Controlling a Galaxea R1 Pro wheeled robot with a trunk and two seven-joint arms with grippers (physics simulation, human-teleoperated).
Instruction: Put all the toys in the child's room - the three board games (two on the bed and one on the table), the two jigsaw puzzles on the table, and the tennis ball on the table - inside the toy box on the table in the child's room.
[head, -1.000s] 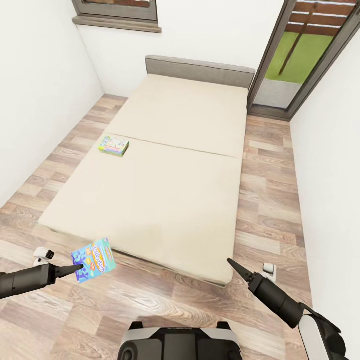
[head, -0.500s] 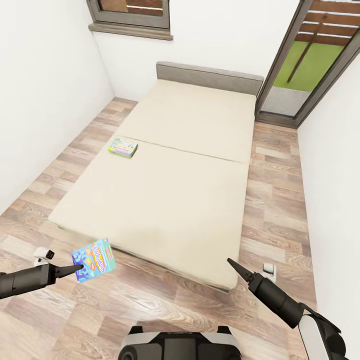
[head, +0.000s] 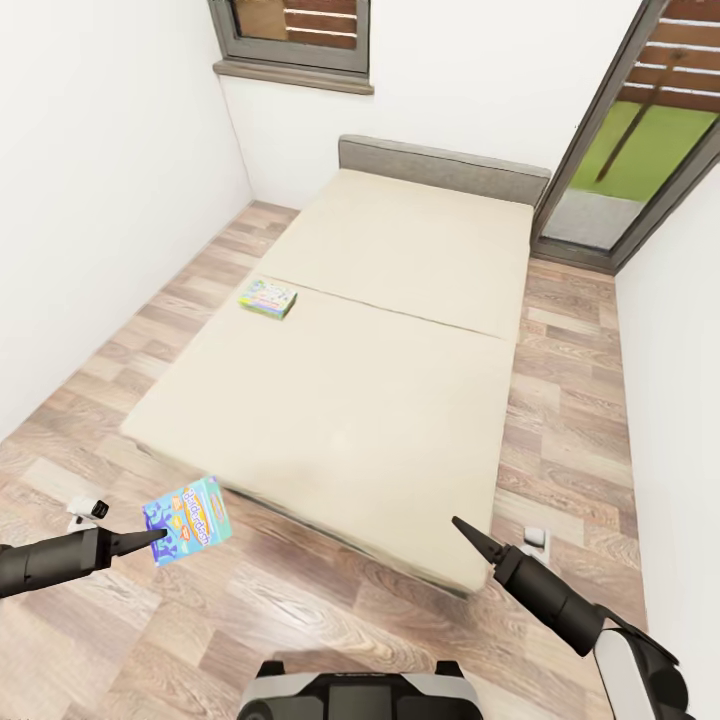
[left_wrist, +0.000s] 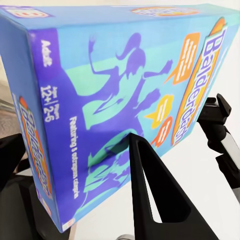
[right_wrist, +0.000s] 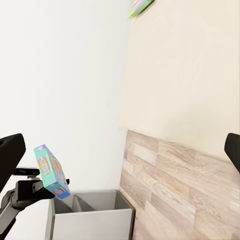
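Cream bed (head: 380, 380) w/ grey headboard on wood-plank floor (head: 570, 400); one flat board game (head: 267, 297) lies near mattress's left edge.

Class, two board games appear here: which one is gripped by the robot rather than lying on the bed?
The blue Balderdash box, clamped in the left gripper above the floor. The other game box lies flat on the bed.

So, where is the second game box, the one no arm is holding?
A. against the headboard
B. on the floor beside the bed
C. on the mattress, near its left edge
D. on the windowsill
C: the small game box lies flat on the cream mattress near its left edge, apart from the blue box in the left pincer.
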